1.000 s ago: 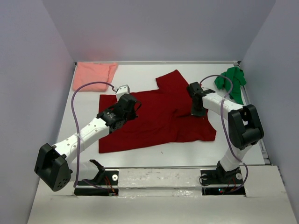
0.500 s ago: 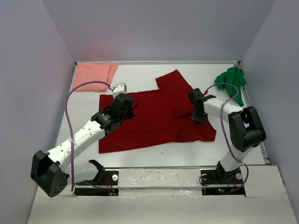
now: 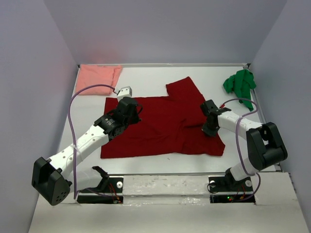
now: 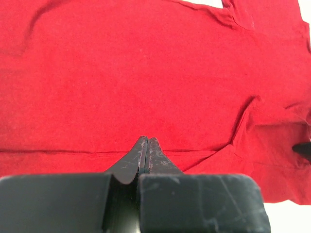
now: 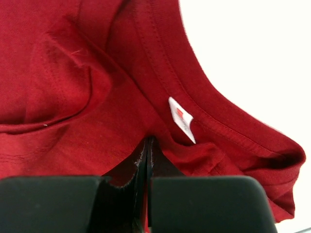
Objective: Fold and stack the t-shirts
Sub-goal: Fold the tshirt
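Note:
The dark red t-shirt (image 3: 163, 128) lies spread across the middle of the table, one sleeve pointing to the far side. My left gripper (image 3: 135, 112) is shut, its tips (image 4: 146, 141) well above the cloth, pointing at a straight seam line near the shirt's left end. My right gripper (image 3: 209, 130) is shut on the bunched cloth just below the collar, beside the white label (image 5: 181, 119), with a sliver of red showing between its fingers (image 5: 148, 141). The pale salmon pink t-shirt (image 3: 99, 75) lies folded at the far left corner. The bright green t-shirt (image 3: 239, 85) lies crumpled at the far right.
Grey walls close in the table (image 3: 146, 80) on the left, far and right sides. Both arm bases (image 3: 165, 187) sit on the metal strip at the near edge. A purple cable (image 3: 92, 88) loops above the left arm, and another arches over the right one.
The right gripper has moved toward the near edge, dragging the collar end of the red shirt with it. The left gripper has barely shifted.

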Tool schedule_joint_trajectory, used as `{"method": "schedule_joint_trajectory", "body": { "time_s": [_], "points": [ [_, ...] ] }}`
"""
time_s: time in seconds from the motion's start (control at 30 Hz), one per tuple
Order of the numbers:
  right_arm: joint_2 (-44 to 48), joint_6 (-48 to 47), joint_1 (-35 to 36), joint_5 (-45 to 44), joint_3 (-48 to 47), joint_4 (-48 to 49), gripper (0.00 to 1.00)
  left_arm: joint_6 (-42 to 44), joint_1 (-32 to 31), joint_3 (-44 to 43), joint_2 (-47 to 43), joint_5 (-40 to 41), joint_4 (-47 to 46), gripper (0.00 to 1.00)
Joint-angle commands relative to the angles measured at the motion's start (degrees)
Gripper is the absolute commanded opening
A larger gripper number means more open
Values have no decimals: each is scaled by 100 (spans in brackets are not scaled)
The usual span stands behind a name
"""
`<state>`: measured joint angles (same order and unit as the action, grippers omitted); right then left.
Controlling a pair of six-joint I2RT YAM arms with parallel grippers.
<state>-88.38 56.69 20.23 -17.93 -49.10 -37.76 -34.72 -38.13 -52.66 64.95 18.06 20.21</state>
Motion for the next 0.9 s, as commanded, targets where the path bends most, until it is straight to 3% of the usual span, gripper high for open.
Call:
{"method": "schedule_joint_trajectory", "body": {
  "time_s": [0.0,0.27,0.53,0.77,0.87],
  "points": [
    [250,580,7,-35,287,-750,0,88,25,-183,-219,-22,10,0],
    [927,1063,7,-325,436,-1480,0,79,25,-156,-421,-57,97,0],
    [1278,880,7,-465,534,-1656,0,62,25,-157,-492,-128,89,0],
    [2025,-156,60,-905,-326,-1569,0,114,34,-104,-431,21,-34,0],
    [2141,-955,60,-800,-1029,-1278,0,150,34,-462,-45,250,141,0]
  ]
}}
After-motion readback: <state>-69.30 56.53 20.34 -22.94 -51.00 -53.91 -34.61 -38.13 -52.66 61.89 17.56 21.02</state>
